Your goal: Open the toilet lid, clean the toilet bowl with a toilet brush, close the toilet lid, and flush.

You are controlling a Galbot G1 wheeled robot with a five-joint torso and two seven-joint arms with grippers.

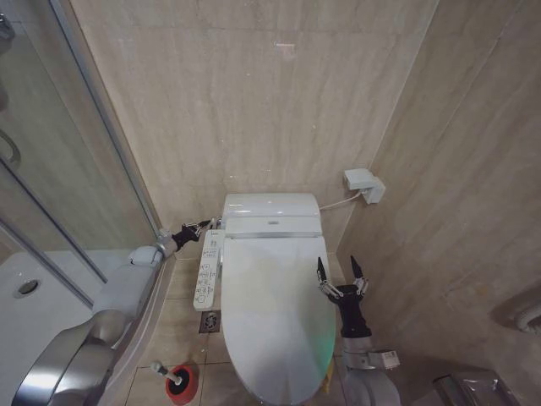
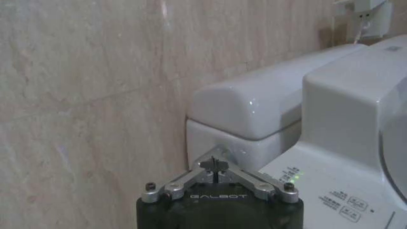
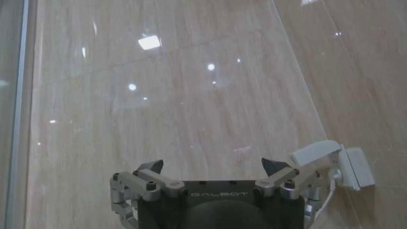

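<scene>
Toilet lid is lying flat and closed over the bowl, long axis running from the tank out toward the robot, so the lid-closing step looks done and the flush seems to be what's pending. Left gripper is reaching in low beside the tank's left rear corner, just above the top of the side control panel, fingers pinched together to a point in the left wrist view and aiming at the tank's side wall, very close, contact can't be confirmed. Right gripper is hovering off the lid's right edge, fingers spread wide and pointing up, holding nothing. Left arm is clearly the nearer one to the tank and panel, so any flush control there lies straight ahead of its tips; no button is readable. Toilet brush is sitting in its red holder on the floor, left of the lid's front end, well apart from both grippers.
</scene>
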